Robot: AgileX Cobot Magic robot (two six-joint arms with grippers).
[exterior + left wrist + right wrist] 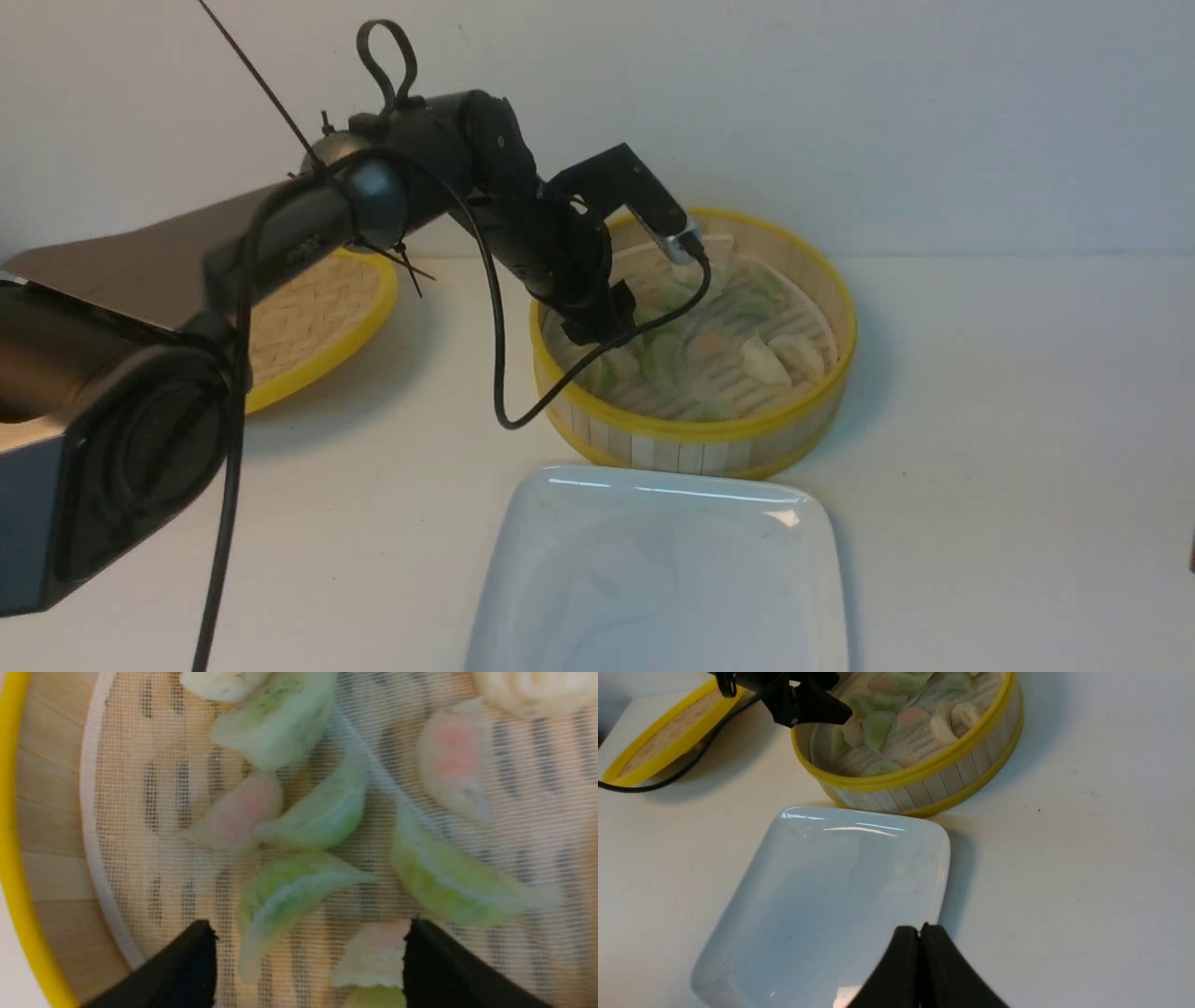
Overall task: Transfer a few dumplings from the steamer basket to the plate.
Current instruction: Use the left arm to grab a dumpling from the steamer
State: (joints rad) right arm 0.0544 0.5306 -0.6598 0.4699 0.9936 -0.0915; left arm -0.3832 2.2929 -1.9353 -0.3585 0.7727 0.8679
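Bamboo, round and slatted with yellow rims, the steamer basket (pixel 695 439) stands on the white tabletop (pixel 980 420) just beyond the glossy white rounded-square plate (pixel 653 579), which carries no dumpling yet. Left hand (pixel 309 927) is inside the basket, fingers spread wide and gripping nothing. The pale green crescent dumpling (pixel 285 896) lies between them on the white mesh liner (pixel 154 788). Right hand (pixel 920 935) hangs above the plate's near edge, fingers pressed together, holding nothing. Orientation: the pale green crescent dumpling lies on its side, long axis oblique to the line joining the 2 fingers. 1 tapered end aims at a neighbouring green dumpling (pixel 448 882), the other back toward the hand. Hazards, as judged: closing across an oblique crescent may pinch only 1 end, so it pivots and slips out. A small pink-and-cream dumpling (pixel 373 956) touches 1 finger and could be caught in the same grip. The mesh could be pinched and lifted too. Soft skin may crush or tear under a hard squeeze.
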